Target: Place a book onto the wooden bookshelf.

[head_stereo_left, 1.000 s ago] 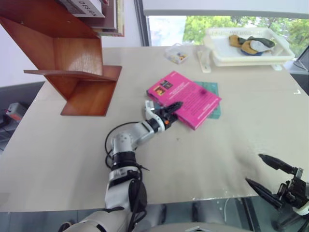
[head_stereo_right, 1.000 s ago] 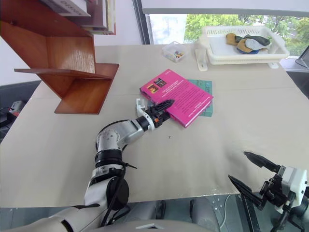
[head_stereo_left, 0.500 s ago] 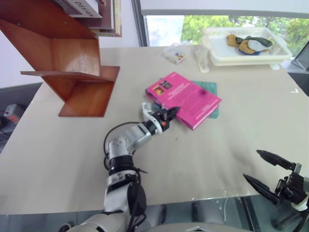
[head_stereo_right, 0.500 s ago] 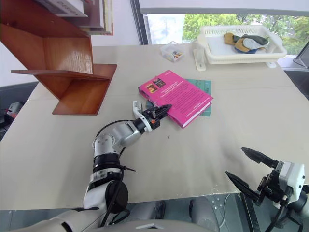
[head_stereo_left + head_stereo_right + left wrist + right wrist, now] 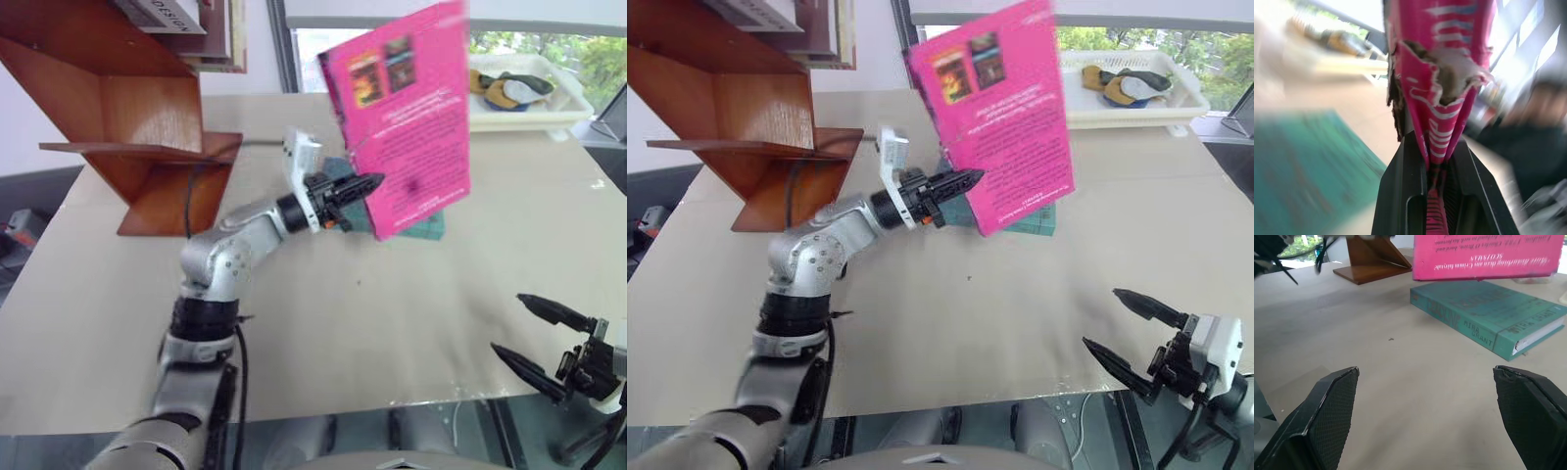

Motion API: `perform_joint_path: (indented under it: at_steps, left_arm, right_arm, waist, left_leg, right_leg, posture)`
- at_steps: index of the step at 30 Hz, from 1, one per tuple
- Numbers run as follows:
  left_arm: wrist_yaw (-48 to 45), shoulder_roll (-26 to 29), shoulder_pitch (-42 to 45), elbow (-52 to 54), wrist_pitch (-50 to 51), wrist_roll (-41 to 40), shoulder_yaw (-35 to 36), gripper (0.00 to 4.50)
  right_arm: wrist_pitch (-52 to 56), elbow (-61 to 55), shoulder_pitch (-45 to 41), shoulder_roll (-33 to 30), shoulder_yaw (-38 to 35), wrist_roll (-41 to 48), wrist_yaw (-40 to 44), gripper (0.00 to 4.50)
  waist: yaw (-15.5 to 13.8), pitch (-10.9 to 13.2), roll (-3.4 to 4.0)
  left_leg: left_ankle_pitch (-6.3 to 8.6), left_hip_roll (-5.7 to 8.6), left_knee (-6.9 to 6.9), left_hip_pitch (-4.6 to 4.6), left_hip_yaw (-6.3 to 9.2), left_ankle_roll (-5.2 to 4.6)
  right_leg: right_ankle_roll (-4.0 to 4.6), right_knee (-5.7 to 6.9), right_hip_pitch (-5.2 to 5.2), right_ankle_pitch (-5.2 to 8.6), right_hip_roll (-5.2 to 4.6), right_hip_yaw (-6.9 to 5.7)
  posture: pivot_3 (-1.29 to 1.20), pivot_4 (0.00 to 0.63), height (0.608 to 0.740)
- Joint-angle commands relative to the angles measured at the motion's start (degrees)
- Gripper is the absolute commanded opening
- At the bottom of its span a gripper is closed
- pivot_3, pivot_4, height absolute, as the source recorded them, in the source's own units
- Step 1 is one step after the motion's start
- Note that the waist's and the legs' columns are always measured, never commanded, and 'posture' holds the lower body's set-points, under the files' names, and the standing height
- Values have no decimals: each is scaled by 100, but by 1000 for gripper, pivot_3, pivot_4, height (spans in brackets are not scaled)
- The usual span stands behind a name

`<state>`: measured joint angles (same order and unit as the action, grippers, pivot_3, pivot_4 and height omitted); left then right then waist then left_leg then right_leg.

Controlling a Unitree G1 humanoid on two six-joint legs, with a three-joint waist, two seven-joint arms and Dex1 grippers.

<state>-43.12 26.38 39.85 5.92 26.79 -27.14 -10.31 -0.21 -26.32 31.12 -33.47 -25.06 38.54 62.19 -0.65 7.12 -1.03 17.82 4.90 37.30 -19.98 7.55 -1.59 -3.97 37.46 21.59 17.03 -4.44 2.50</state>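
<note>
The pink book (image 5: 404, 108) hides much of the teal book (image 5: 423, 223) and part of the white tray (image 5: 534, 98).

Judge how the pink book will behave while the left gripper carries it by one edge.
The pink book hangs upright from the left gripper, pinched at one edge, so it may swing or pivot. In the wrist view its cover looks crumpled between the fingers: probably bendy, and it could slip.

daylight enters from the window (image 5: 338, 59) beyond the surface's far edge; left wrist view heavily motion-blurred.
</note>
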Motion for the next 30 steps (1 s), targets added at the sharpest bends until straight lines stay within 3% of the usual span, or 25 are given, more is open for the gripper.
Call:
perform_joint_path:
  at_steps: [1, 5, 8, 14, 21, 30]
  left_arm:
    - [-499, 679, 357, -261, -2217, 1960, -743, 4]
    - [-370, 1134, 937, -786, -3303, 3065, -805, 4]
    - [-197, 1617, 1376, -1336, -4014, 4051, -901, 4]
    - [-203, 2239, 2367, -2656, -4934, 4956, -929, 4]
    - [-557, 2683, 3003, -3299, -5361, 5255, -845, 4]
    - [-2244, 3733, 2846, -2527, -4941, 4368, -309, 4]
  right_arm:
    - [57, -14, -167, -44, -20, 179, 26, 4500]
    - [238, 164, -589, 40, -80, 572, -43, 4500]
    - [758, 120, -1084, 17, -134, 1575, -65, 4500]
    - [1587, 842, -2157, -328, -12, 2345, 526, 4500]
    - [1867, 2241, -3454, -515, 377, 1929, 1373, 4500]
    - [2077, 3042, -4400, -442, 807, 1473, 1847, 4500]
  waist:
    - [-12, 2, 1]
    - [-21, 19, -11]
    - [-14, 26, -14]
    - [4, 40, -26]
    - [5, 41, -26]
    - [179, 42, -24]
  left_leg:
    - [0, 0, 0, 0, 2, 0]
    - [0, 0, 1, -5, 8, -1]
    - [0, 1, 2, -17, 17, -2]
    - [0, 2, 3, -24, 19, -3]
    - [0, 11, 45, -91, 45, -4]
    - [0, 17, 92, -130, 71, -4]
  right_leg:
    - [0, -3, 0, 0, 0, -1]
    - [0, -7, 0, 0, -5, -7]
    - [-1, -12, 6, 0, -4, -16]
    - [-1, -13, 11, 0, 0, -22]
    - [-1, 26, 56, -1, 14, -60]
    - [-1, 38, 77, -1, -30, -130]
  posture:
    - [0, 150, 740]
    - [0, 150, 740]
    - [0, 150, 740]
    - [0, 150, 740]
    - [0, 150, 740]
    - [0, 150, 740]
